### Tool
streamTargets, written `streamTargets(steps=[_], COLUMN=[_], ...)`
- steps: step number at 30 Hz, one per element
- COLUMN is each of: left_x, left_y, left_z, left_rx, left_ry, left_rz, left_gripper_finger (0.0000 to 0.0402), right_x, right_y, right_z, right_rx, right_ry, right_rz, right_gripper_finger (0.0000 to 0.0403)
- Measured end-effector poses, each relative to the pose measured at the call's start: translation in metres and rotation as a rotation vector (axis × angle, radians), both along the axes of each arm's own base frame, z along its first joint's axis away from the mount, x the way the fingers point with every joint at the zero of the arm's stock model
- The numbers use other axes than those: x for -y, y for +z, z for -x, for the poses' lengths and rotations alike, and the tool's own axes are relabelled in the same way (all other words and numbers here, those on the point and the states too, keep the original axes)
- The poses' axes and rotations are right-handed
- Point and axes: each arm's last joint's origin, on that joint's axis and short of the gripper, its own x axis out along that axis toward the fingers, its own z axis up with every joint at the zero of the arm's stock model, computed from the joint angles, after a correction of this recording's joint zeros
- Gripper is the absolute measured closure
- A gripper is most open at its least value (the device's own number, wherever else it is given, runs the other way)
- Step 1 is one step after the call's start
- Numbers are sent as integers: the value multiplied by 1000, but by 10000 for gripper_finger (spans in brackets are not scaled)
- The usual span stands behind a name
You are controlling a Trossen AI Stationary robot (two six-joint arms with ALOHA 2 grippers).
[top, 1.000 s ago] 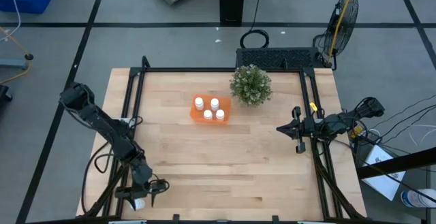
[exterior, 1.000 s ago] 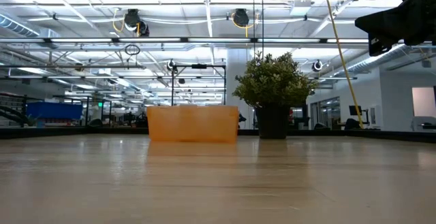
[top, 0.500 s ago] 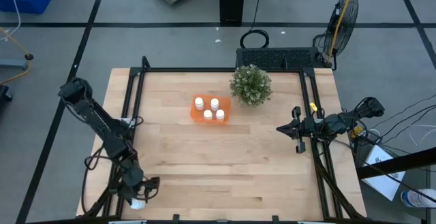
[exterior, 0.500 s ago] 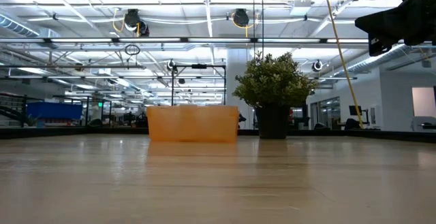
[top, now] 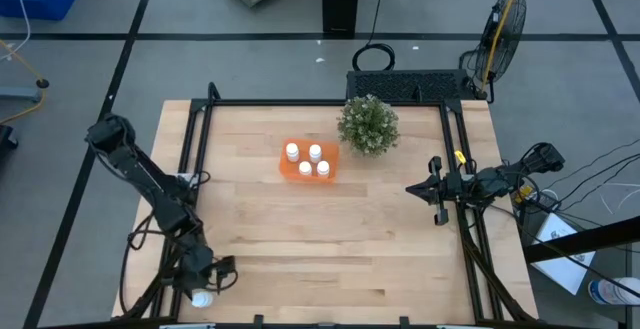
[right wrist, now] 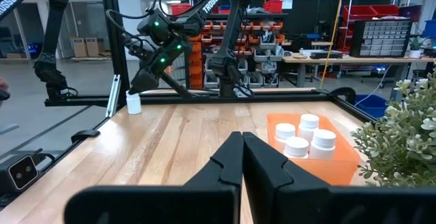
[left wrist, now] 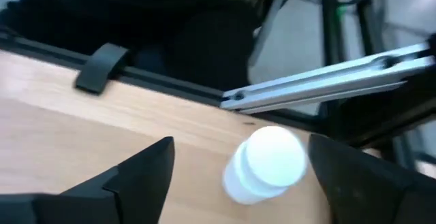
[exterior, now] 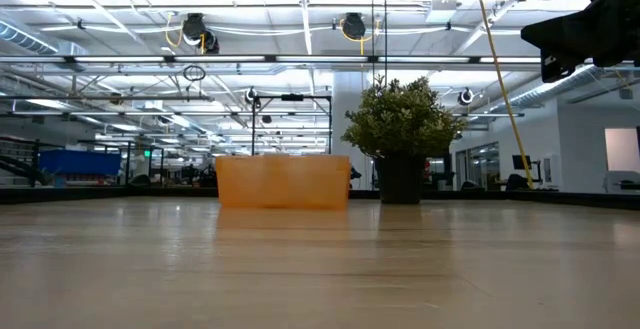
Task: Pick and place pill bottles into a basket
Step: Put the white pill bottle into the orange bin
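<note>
From above, four bottles [top: 308,159] stand in the basket [top: 308,169] beside the plant [top: 368,124], a fifth [top: 201,298] far off at the tabletop [top: 330,239] corner under the left gripper [top: 205,291]; left wrist: fingers [left wrist: 146,173] spread around it; right wrist: right gripper [right wrist: 243,157] clenched, empty.

Left gripper [top: 205,289] over fifth pill bottle [top: 201,298].

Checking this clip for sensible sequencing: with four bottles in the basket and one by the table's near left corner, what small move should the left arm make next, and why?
Probably close the left end effector on the last pill bottle. Its fingers stand open on either side of the bottle, which stands upright near the table edge. The basket already holds four, and the right end effector waits shut at the right side.
</note>
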Motion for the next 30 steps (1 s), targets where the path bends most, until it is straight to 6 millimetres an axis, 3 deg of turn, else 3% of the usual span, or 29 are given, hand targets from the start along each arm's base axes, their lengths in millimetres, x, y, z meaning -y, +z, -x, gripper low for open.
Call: streamTargets(steps=[3, 9, 19, 30], left_x=[-4, -10, -3, 4], left_y=[-1, -5, -25, -29], left_z=[-1, -3, -11, -17], left_rx=[-43, 28, 52, 60], left_ry=[-61, -195, -251, -269], left_rz=[23, 37, 8, 61], left_gripper_finger=[39, 17, 16, 16], right_x=[0, 0, 0, 0], right_y=[0, 0, 0, 0], right_z=[0, 0, 0, 0], right_rx=[0, -1, -1, -1], right_ry=[0, 0, 0, 0], right_rz=[0, 0, 0, 0], right_gripper_finger=[403, 403, 403, 403])
